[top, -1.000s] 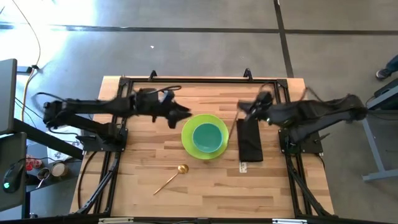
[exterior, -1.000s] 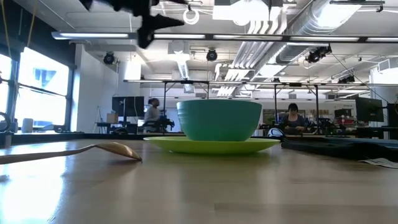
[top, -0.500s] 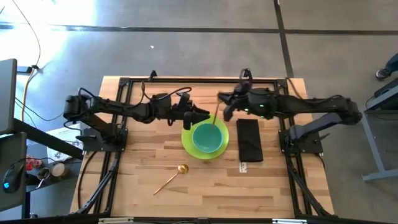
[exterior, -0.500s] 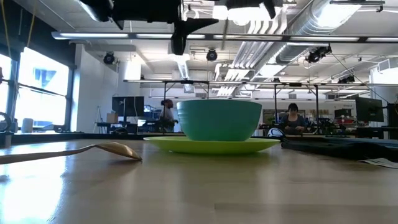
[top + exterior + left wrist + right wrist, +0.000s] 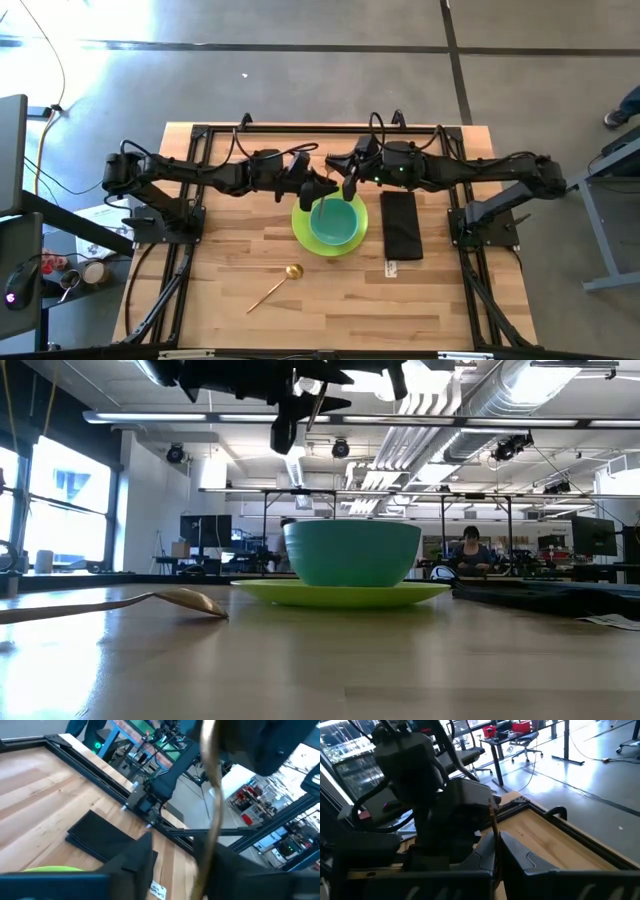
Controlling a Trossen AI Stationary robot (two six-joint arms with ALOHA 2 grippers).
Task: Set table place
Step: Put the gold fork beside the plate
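On the table, near the middle, a teal bowl is seated on a lime-green plate. A dark folded napkin lies just beside the plate, toward the table's right edge, and a gold spoon lies apart from the plate, toward the near edge.

Both arms are brought together above the far rim of the bowl. A thin gold utensil, probably a fork or knife, is held between them, well clear of the tabletop. In the right wrist view the utensil is seen clamped upright between the right gripper's fingers, so that claw is judged clenched on it. The left gripper is set right against the same shaft; in the left wrist view the shaft runs close past its fingers, but whether that claw is closed on it cannot be told.

The long axis of the utensil is seen as roughly vertical in the wrist views, with its lower end over the bowl. A handover appears to be under way. The left arm is nearer the open wood on the plate's left side, where the piece would plausibly be laid flat.
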